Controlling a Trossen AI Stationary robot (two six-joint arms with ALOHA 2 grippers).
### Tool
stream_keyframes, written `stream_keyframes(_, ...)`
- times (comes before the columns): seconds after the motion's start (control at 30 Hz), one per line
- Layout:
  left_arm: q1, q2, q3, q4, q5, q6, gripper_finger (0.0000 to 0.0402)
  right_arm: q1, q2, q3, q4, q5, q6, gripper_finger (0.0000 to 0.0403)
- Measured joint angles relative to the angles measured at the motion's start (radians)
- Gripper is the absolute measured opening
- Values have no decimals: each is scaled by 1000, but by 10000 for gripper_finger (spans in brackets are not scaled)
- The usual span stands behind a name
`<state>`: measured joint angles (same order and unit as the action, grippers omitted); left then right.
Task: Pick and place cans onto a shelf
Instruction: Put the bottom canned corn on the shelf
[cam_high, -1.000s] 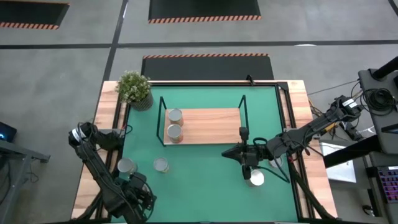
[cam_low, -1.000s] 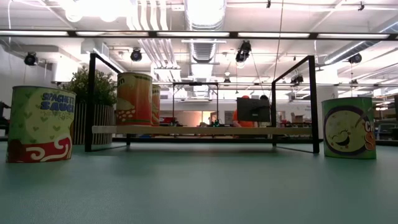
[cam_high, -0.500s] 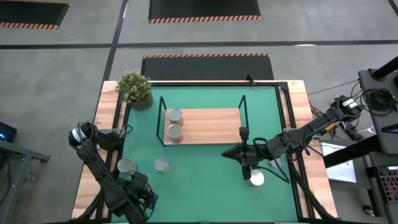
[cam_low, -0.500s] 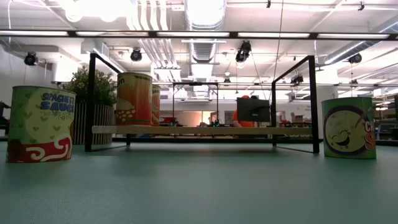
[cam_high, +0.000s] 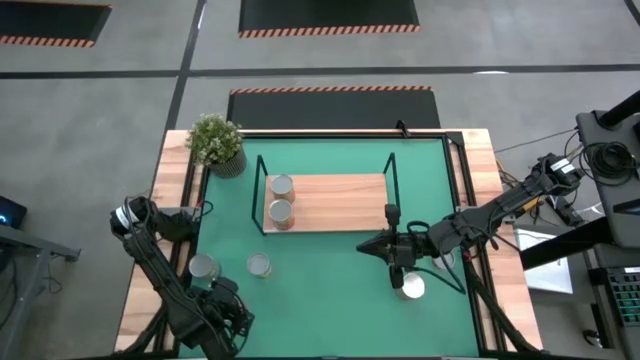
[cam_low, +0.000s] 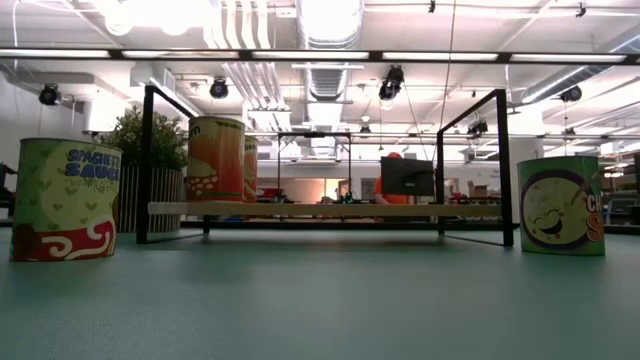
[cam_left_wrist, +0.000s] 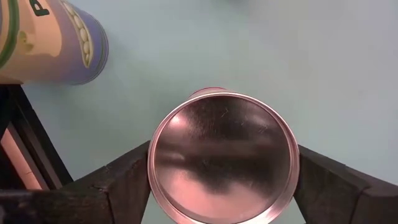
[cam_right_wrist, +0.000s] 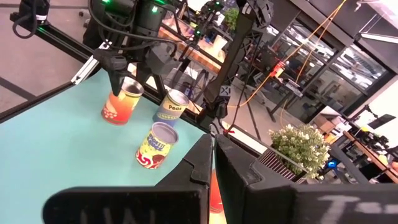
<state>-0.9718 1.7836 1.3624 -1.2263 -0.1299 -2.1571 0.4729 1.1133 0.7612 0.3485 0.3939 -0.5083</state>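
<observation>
Below, the left tool (cam_left_wrist: 221, 180) straddles an upright can (cam_left_wrist: 222, 158).

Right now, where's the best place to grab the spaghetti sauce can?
Grab its round side, near the top, coming straight down from above. The spaghetti sauce can stands upright on the green mat with free space on every side, and its flat lid gives nothing to pinch. The left gripper is the nearer one, over the orange can.
</observation>
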Motion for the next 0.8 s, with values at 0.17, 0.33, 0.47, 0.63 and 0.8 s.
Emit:
stream_keyframes(0.17,0,0,3,-4,8,5,312,0,0,0,0,0,0,9)
stream_keyframes(0.33,0,0,50,-41,15,29,306,0,0,0,0,0,3,9)
stream_keyframes(0.47,0,0,111,-87,17,55,305,0,0,0,0,0,3,9)
stream_keyframes(0.63,0,0,189,-152,17,75,305,0,0,0,0,0,3,9)
stream_keyframes(0.8,0,0,231,-158,-18,129,306,0,0,0,0,0,3,9)
